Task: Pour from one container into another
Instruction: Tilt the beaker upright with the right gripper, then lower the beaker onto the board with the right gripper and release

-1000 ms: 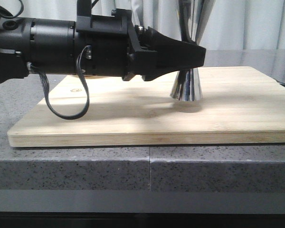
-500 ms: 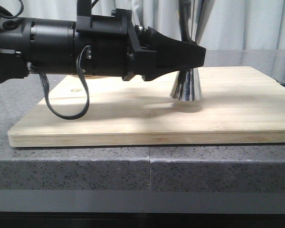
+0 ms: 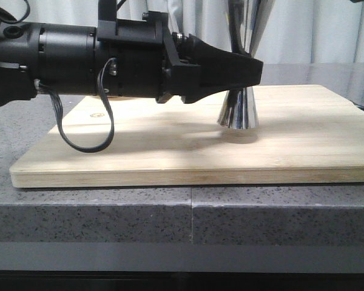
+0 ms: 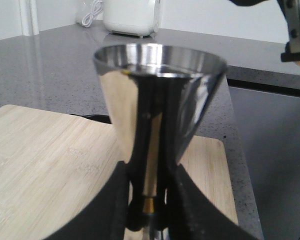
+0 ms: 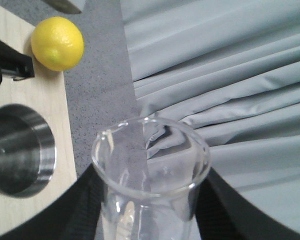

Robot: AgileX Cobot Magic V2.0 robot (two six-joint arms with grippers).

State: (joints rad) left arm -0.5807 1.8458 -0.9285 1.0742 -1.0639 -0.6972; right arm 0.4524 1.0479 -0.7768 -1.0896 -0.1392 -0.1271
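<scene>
Wooden board [image 3: 170, 151] lying on the grey counter [image 3: 109, 212], left gripper [image 3: 246, 73] clamped on the steel jigger [image 3: 238, 109] at its waist, jigger upright on the board, right gripper [image 5: 147, 210] gripping the glass beaker [image 5: 150, 185] aloft beside the jigger's mouth, lemon [image 5: 57, 43] near the board's edge

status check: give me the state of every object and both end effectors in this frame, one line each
jigger: upright on the cutting board, gripped at its waist.
left end effector: shut on the jigger.
beaker: held off the board, tilted, mouth beside the jigger's rim; contents unclear.
right end effector: shut on the beaker.
lemon: lying untouched by the board's edge.
cutting board: flat on the counter.
</scene>
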